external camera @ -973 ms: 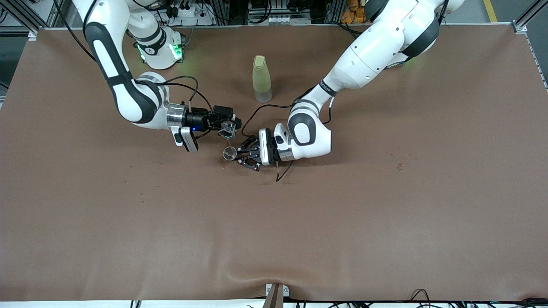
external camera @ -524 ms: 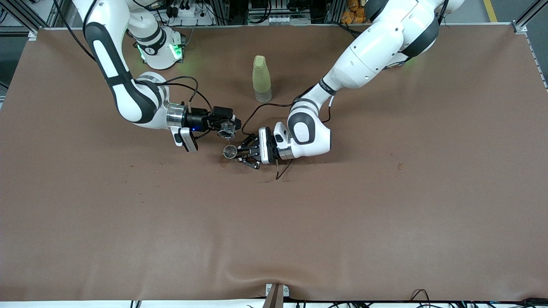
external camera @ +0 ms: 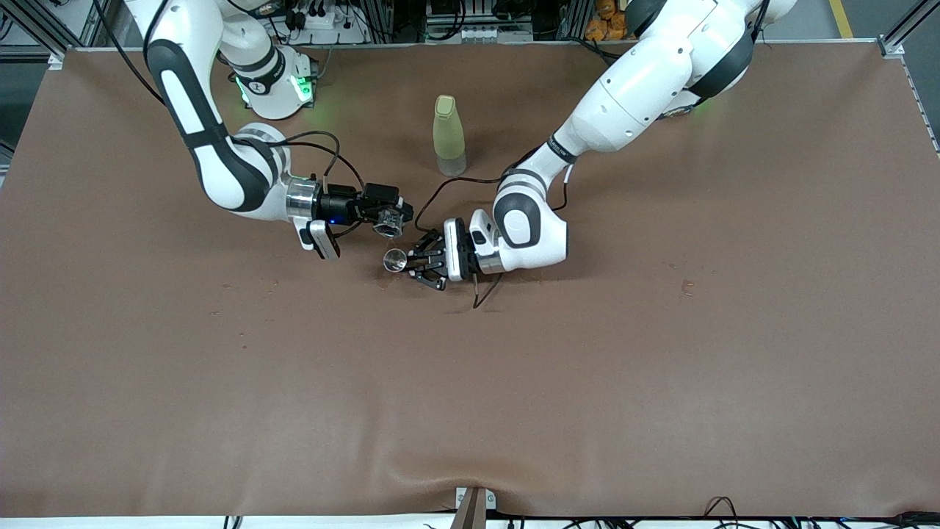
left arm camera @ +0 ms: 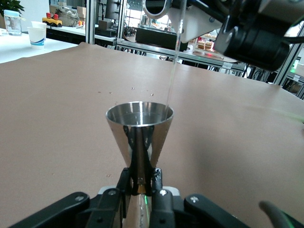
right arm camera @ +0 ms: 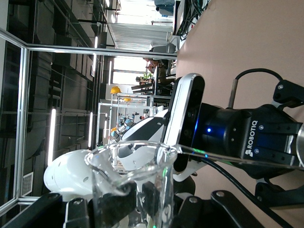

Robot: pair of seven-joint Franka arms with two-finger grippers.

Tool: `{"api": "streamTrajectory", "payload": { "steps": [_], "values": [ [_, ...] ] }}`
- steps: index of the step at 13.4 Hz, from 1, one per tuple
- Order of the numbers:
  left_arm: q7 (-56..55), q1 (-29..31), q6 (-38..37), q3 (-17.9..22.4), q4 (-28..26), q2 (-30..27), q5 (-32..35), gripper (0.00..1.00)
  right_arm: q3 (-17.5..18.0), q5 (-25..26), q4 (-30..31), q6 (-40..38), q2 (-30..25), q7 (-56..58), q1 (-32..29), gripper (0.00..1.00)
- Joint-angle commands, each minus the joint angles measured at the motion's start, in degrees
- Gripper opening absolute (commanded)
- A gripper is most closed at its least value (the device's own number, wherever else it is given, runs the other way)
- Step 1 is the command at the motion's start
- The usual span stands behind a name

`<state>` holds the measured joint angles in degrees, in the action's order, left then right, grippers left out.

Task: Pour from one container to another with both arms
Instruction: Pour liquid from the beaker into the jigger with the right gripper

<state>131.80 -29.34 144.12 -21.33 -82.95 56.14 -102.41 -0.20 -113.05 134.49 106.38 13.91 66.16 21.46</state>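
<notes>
My right gripper [external camera: 388, 220] [right arm camera: 137, 199] is shut on a clear glass beaker [external camera: 389, 226] [right arm camera: 130, 183], tipped on its side just above a small conical metal cup [external camera: 395, 259] [left arm camera: 139, 126]. That cup stands upright in my left gripper [external camera: 410, 263] [left arm camera: 141, 183], which is shut on its narrow waist, low over the middle of the table. A thin clear stream [left arm camera: 172, 66] falls from the beaker into the cup's mouth. In the right wrist view the left gripper's black body [right arm camera: 247, 137] shows past the beaker's rim.
A tall yellow-green bottle [external camera: 449, 136] stands upright, farther from the front camera than both grippers. A black cable [external camera: 481, 294] loops onto the brown table cover [external camera: 470, 382] beside the left wrist. Small dark spots [external camera: 687, 285] mark the cover toward the left arm's end.
The beaker has rolled slightly further over. The left gripper and the metal cup have shifted a touch closer under it. Both grips are unchanged.
</notes>
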Motion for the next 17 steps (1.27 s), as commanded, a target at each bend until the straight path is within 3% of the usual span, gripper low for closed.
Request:
{"api": "streamTrajectory", "payload": {
  "steps": [1,17],
  "values": [
    [2.3,0.4,-0.2,-0.4,-1.6,-1.4,-2.2,0.0,-0.2,-1.6,0.7,0.1,-0.9,-3.3,0.7,0.0],
    [2.2,0.9,-0.2,-0.5,-1.9,-1.6,-2.3,0.0,-0.3,-2.9,0.6,0.0,-1.3,-16.8,0.2,0.0]
  ]
}}
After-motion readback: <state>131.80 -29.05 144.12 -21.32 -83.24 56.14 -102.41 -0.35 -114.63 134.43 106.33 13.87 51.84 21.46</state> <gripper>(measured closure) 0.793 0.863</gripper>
